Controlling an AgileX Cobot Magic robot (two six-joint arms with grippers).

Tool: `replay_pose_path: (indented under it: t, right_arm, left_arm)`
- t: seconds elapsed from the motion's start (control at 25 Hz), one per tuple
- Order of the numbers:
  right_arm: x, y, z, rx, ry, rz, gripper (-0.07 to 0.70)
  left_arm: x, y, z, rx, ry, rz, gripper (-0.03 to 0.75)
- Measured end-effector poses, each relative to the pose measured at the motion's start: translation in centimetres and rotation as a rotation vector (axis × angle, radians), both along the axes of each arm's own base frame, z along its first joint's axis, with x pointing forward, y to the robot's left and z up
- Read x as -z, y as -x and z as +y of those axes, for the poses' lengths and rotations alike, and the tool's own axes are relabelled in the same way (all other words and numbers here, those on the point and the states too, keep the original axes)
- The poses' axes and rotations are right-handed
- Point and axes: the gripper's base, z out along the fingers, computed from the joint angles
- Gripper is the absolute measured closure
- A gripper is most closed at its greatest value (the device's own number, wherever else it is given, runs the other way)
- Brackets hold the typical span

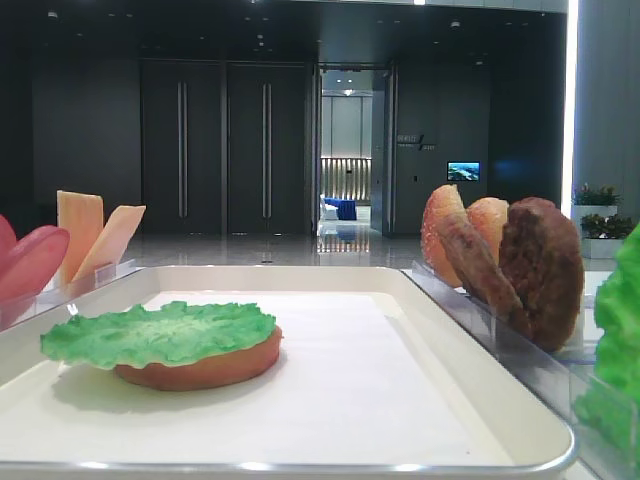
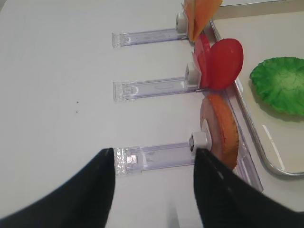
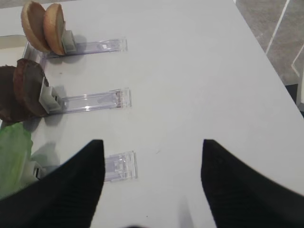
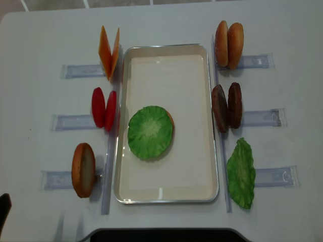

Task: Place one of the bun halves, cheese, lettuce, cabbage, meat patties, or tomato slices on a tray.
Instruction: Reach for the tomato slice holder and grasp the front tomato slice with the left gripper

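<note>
1. Left of the tray (image 4: 166, 194), the left gripper (image 2: 154, 183) hangs wide apart, empty, near a racked bun (image 2: 219, 129).
2. On the tray, lettuce (image 4: 150, 132) lies flat over a bun half (image 1: 205, 372), so stacking has begun; I judge tomato slices (image 4: 103, 109), upright on edge with faces sideways, come next.
3. Right of the tray, the right gripper (image 3: 152, 183) gapes, empty.

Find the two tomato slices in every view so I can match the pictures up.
Exterior high: tomato slices at the far left edge, beside the tray.
Right wrist: not in it.
Left wrist: upper middle, upright in a clear rack, left of the tray rim.
Realsense: left of centre, against the tray's left rim.
Shared landmark: the tray.
</note>
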Motion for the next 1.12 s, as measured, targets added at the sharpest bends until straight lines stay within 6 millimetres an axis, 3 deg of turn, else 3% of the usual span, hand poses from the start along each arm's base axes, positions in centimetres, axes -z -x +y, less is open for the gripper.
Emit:
replay_pose_path:
  t: [1.12]
  right_arm:
    - [-0.01, 0.00, 0.00, 0.000, 0.000, -0.001, 0.209]
  left_arm:
    - [0.00, 0.00, 0.00, 0.000, 0.000, 0.000, 0.307]
